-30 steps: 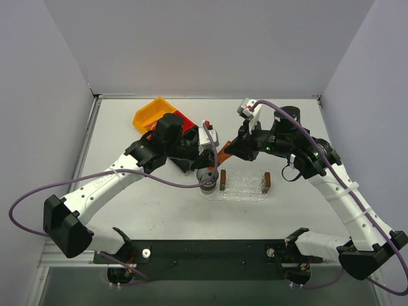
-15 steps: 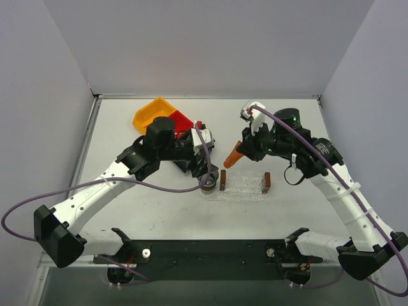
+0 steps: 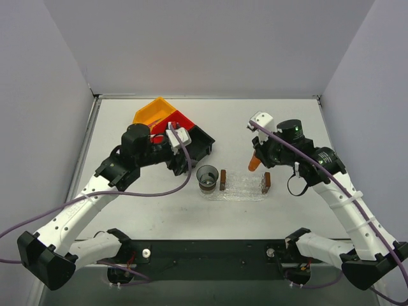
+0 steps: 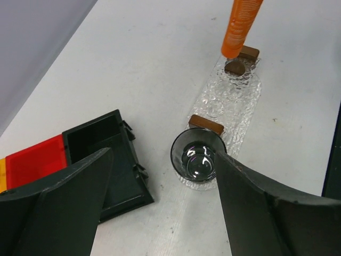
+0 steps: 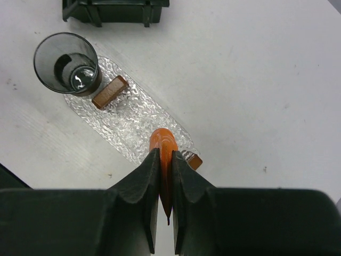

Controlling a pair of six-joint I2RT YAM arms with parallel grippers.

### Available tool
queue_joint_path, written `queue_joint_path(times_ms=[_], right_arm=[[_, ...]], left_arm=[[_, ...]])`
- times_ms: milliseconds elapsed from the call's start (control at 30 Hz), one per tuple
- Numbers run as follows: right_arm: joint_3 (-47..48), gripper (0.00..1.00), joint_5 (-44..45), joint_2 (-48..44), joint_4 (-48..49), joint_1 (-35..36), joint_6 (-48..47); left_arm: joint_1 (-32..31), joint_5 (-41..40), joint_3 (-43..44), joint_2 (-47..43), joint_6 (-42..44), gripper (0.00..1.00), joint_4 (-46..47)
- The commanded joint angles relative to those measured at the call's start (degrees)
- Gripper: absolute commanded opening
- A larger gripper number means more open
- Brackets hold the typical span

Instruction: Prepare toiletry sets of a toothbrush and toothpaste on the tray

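Orange wedge toothpaste (image 5: 162,141), rounded end down above tray (image 5: 133,122) end | right jaws clamp it | left jaws apart

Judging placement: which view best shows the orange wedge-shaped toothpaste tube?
Left wrist: the orange toothpaste tube hangs near the clear bumpy tray's far end. Right wrist: only its tip beyond the right gripper; top external, little.

Fixed overhead view, two close downward wrist views, all sharing the tray (image 4: 234,104)

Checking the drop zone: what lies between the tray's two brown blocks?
Only bare tray, seen in the left wrist view; the orange tube hangs near the far block.
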Motion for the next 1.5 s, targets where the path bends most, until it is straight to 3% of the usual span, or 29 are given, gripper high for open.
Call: queue_joint_path(times_ms=[0,667,1467], right_arm=[[-3.5,0.0,3.5,-1.4,0.0,-1.3,-1.6],[-13.7,0.0,-2.5,-4.0,5.6,-8.6,-1.7],[-15.7,0.0,-5.6,-2.5,8.6,-10.5,-0.5]], left_arm=[[2.7,-1.2,-1.4,-3.5,1.0,0.87,-0.9],[7.3,0.2,-4.6,-5.2,-0.4,0.87,0.5],[8.5,1.4,-5.5,-5.3,0.5,0.87,0.5]])
